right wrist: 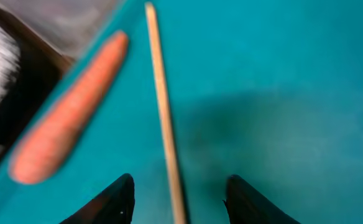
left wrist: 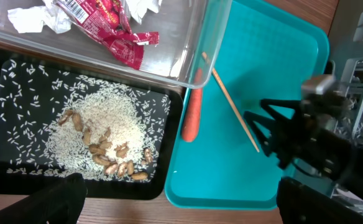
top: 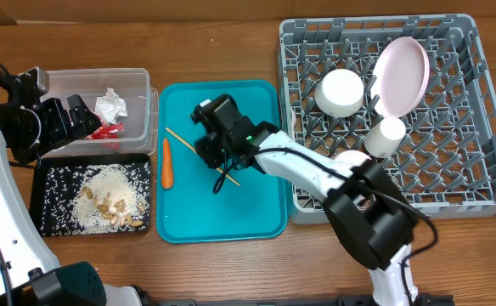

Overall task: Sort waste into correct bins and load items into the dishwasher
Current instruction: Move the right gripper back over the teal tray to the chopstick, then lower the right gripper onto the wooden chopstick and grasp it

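Right gripper is open over the teal tray. The chopstick runs between its fingers, not yet pinched.

- Axis: in the right wrist view the stick runs almost straight up the frame, so the closing direction is across it. Alignment looks good.
- Offset: the stick sits about midway between the two fingers. I'd expect closing to push it sideways very little before the grip seats.
- Overhead, the stick lies diagonally, far end up by the tub, near end mid-tray under the gripper.
- Height: the wrist view is blurred, so I can't tell whether the fingertips reach the tray floor.
- Carrot is on the tub side of the stick. It angles away toward the gripper end, so it is clear of the fingers.
- Room: bare tray on the other side of the stick. The rack is just beside the tray's right edge. The stick has to clear the tray lip and the rack wall, so lift before traversing.
- The right arm owns this pick.

Left gripper hangs over the tub, fingers apart and empty. The right is the nearer arm for the carrot, which likely goes to the black tray.
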### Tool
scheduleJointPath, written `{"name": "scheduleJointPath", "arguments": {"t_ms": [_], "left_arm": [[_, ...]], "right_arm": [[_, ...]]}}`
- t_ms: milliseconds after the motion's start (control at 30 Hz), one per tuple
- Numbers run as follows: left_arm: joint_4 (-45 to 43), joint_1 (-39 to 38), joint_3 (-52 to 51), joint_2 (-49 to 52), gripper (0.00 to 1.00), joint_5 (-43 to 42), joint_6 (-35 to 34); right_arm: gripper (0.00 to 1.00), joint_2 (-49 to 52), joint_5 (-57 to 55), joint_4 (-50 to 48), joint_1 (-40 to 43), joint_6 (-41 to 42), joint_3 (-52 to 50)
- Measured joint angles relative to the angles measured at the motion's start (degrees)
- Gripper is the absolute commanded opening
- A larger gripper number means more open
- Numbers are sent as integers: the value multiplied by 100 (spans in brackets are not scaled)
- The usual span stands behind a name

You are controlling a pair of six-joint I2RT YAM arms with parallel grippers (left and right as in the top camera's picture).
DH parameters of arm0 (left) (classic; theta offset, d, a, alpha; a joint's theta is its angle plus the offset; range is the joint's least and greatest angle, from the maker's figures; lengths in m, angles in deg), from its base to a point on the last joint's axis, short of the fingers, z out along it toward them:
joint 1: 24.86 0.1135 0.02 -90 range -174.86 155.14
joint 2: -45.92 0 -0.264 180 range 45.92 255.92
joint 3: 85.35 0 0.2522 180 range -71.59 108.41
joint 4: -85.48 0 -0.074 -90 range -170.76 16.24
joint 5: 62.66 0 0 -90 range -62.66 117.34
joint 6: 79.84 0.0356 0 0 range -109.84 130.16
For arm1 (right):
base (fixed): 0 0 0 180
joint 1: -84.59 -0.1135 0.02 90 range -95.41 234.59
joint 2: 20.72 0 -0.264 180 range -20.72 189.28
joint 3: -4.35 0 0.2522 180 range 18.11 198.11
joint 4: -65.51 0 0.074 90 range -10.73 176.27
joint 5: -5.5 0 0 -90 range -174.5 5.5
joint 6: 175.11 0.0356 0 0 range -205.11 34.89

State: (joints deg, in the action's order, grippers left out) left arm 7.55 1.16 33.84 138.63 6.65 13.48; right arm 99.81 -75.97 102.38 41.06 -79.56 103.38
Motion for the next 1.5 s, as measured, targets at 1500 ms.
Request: {"name": "scheduleJointPath", "arguments": {"t_ms": [1500], "left_arm": [[-2, 0, 0, 0, 100, 0, 0]], "right_arm": [[50, 289, -1045, -492, -520, -1010, 0]]}}
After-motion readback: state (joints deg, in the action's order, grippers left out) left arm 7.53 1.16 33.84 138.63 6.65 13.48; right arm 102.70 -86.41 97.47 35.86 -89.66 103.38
